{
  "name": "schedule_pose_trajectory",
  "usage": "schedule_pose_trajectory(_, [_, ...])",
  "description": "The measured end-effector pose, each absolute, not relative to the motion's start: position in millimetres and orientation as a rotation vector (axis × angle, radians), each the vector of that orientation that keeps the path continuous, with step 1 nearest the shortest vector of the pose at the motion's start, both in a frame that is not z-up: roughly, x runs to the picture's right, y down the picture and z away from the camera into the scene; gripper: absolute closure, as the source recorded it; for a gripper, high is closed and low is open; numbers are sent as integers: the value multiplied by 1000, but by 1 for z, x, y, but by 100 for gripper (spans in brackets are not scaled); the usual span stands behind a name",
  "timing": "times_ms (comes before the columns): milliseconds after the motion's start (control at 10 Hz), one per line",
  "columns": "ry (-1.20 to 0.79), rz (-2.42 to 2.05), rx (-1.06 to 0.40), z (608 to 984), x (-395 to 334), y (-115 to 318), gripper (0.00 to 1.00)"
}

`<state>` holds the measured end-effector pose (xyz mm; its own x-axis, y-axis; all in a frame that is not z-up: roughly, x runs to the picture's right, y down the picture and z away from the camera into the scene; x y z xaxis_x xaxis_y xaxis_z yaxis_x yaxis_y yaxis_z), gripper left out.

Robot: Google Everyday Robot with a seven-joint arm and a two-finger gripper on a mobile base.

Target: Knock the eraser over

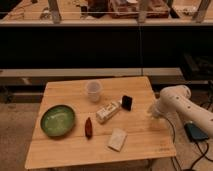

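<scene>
— While the eraser stands upright by the cream carton's right end, where's the gripper?
— At the wooden table's right edge, apart from it. Its grip I cannot tell. Carton's print: unreadable.

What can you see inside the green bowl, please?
The green bowl looks empty: its floor shows bare; only the near wall's inner face is hidden. The gripper hangs right of the eraser.

White robot arm bends in from the right, end effector low by the right edge of the tabletop
</scene>
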<state>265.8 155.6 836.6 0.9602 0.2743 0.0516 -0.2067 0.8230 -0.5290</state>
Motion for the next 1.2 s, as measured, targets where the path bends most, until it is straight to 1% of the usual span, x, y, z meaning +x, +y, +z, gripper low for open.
schedule_pose_trajectory(200, [-140,263,-547,843,263,150,77])
schedule_pose_trajectory(300, [-147,263,-545,847,260,151,82])
schedule_pose_trajectory(700, [-155,266,-515,848,256,147,82])
schedule_pose_trajectory(1200, [-180,253,-486,868,223,133,82])
